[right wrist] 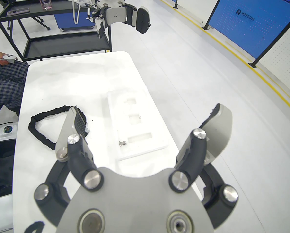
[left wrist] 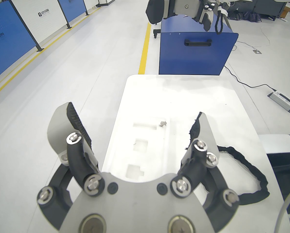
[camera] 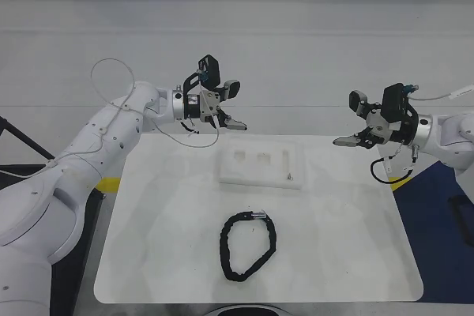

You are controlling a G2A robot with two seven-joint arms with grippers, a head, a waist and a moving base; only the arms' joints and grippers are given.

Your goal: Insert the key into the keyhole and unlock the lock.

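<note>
Left end effector (camera: pixel 235 107) and right end effector (camera: pixel 349 120) both spread, empty.
I see the key (camera: pixel 287 163) between them on the tray's (camera: pixel 253 175) right-arm end, long axis toward the robot; lock (camera: pixel 224 246) lies closer in on the worktop (camera: pixel 340 237).

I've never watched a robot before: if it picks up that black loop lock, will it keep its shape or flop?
Probably flop: the black loop lock lies in an uneven, kinked ring, like a fabric-sleeved chain, not a rigid hoop. Its metal end hints at weight. Pushed, it would likely bunch up, not slide whole.
</note>
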